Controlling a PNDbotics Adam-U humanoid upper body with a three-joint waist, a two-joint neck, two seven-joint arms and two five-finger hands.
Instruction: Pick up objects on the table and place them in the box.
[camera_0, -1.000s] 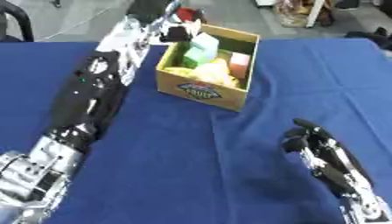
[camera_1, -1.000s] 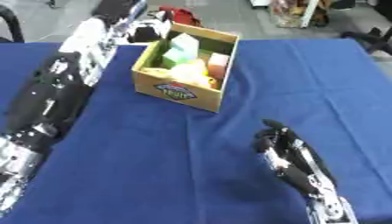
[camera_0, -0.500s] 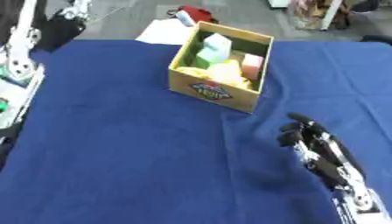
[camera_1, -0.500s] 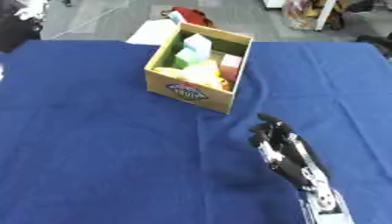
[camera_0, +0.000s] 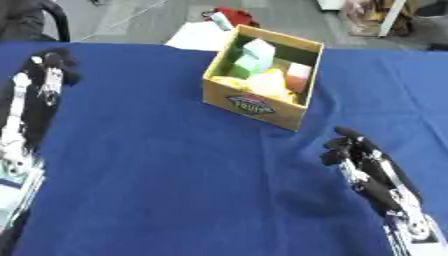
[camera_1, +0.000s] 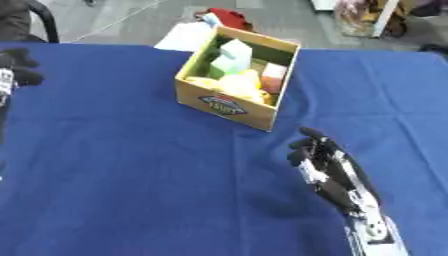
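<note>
A yellow cardboard box (camera_0: 255, 103) stands on the blue table (camera_0: 157, 165) at the back centre. Inside it lie a pale green block (camera_0: 255, 56), a yellow thing (camera_0: 268, 83) and a pink-and-white block (camera_0: 298, 77). My left hand (camera_0: 48, 70) hangs over the table's far left, well clear of the box, fingers curled and holding nothing. At the lower right my right hand (camera_0: 354, 154) rests near the table, fingers loosely bent upward, nothing in it.
Beyond the table's far edge lie a white sheet (camera_0: 197, 36) and a red thing (camera_0: 234, 16) on the grey floor. A dark chair (camera_0: 31, 20) stands at the back left. Blue cloth stretches in front of the box.
My left arm has drawn back from over the box to the far left. The view has also shifted, so the box sits further right. The right hand has stayed put.
</note>
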